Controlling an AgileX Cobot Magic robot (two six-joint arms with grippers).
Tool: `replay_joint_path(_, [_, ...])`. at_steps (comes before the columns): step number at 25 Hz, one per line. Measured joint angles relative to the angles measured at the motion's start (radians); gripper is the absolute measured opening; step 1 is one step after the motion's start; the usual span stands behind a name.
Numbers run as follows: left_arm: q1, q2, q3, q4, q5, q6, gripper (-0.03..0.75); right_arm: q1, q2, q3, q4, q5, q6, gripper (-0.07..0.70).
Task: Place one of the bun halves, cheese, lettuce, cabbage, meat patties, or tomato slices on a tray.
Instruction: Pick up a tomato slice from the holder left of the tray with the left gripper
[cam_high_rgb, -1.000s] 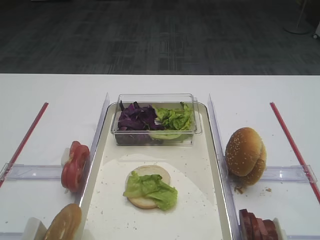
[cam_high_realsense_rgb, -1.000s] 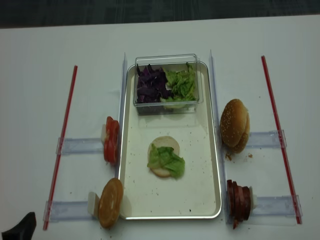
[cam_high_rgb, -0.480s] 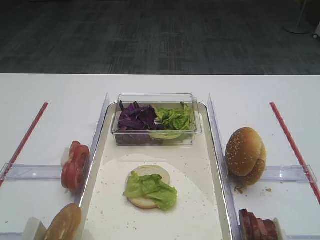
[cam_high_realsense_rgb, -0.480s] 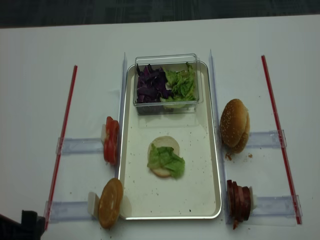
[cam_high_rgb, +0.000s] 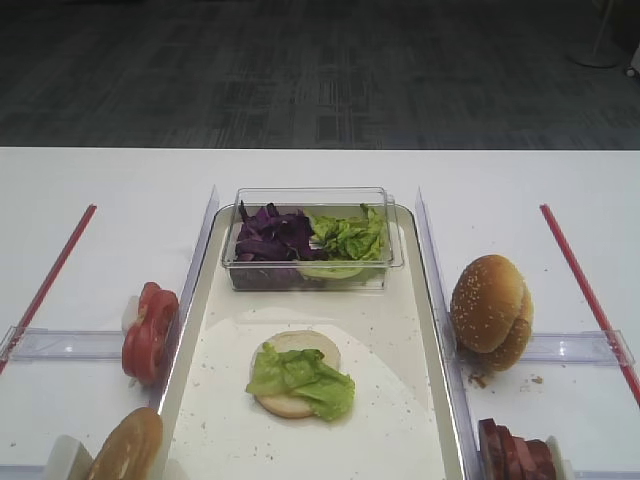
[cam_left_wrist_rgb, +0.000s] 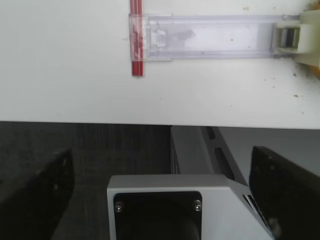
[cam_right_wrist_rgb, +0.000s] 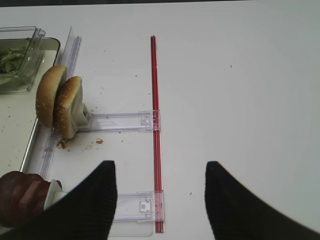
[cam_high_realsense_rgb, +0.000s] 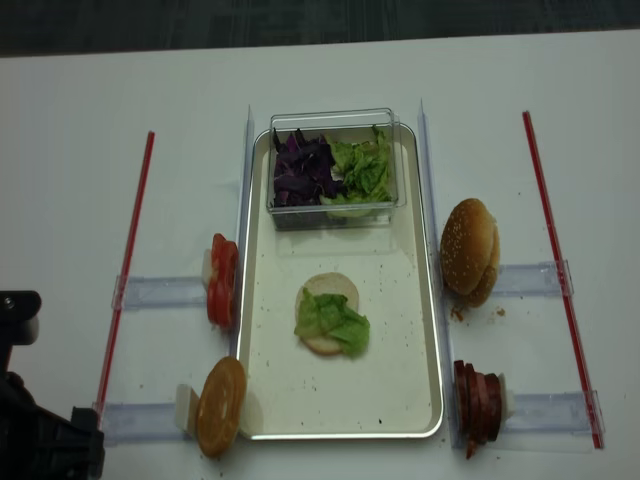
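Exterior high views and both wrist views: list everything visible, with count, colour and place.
Long cream-white shallow tray: one, centre of table.
Small clear plastic box: one, tray's far end, holding dark purple shredded cabbage and green crinkly lettuce.
Pale bun half under a lettuce leaf: one, mid-tray.
Red tomato slices: row, left of tray.
Golden bun halves: right; another front left.
Dark reddish-brown meat patties: row, front right.
Red strips: two, outer sides.
Left gripper: fingers apart, off the table's front edge.
Right gripper: fingers apart, empty.

From my remote seat I see a white table (cam_high_rgb: 110, 180) filling the lower frame, dark grey patterned carpet floor (cam_high_rgb: 320, 70) across the top, a pale stand base (cam_high_rgb: 597, 55) at upper right, even, soft lighting
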Motion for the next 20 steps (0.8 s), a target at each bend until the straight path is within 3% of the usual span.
replay_joint_path(6, [0.000,0.051,-0.001,0.005,-0.002,0.000,0.653,0.000,0.000,0.000,0.000,0.000,0.000,0.427])
replay_joint_path(10, [0.000,0.151,-0.022,0.007,-0.061,-0.013,0.653,0.000,0.000,0.000,0.000,0.000,0.000,0.427])
replay_joint_path(13, [0.000,0.249,-0.089,0.007,-0.106,-0.015,0.653,0.000,0.000,0.000,0.000,0.000,0.000,0.427])
replay_joint_path(20, [0.000,0.540,-0.330,0.024,-0.156,-0.035,0.653,0.000,0.000,0.000,0.000,0.000,0.000,0.427])
